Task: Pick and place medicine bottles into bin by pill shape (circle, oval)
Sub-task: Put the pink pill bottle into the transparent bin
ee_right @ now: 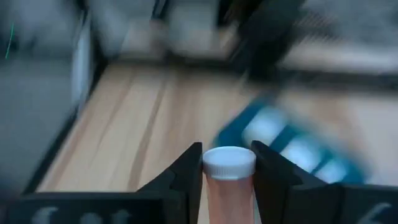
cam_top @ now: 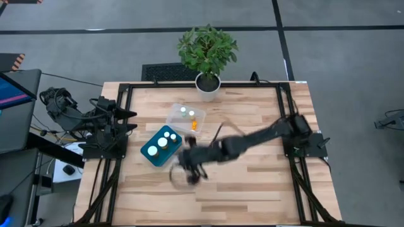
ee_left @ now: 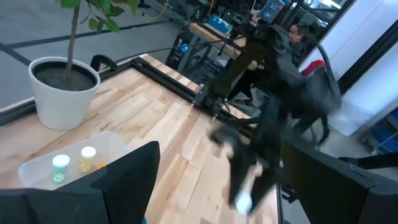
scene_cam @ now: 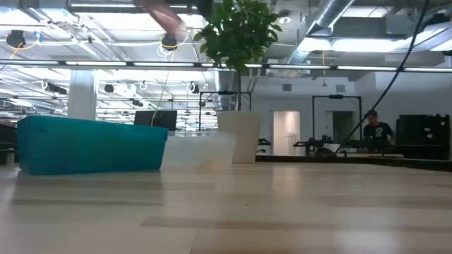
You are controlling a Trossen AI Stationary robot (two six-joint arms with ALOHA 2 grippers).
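Gripping white-capped orange bottle lengthwise, cap forward, right pincer

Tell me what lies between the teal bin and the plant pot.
The clear bin lies between the teal bin and the plant pot, holding a few bottles; the high view shows it.

Right arm reaches across, fingers clamped; left arm waits, spread.

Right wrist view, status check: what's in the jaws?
Right gripper shut on white-capped orange bottle. Left gripper open, parked at table's left edge. Teal bin close by. Path clear.
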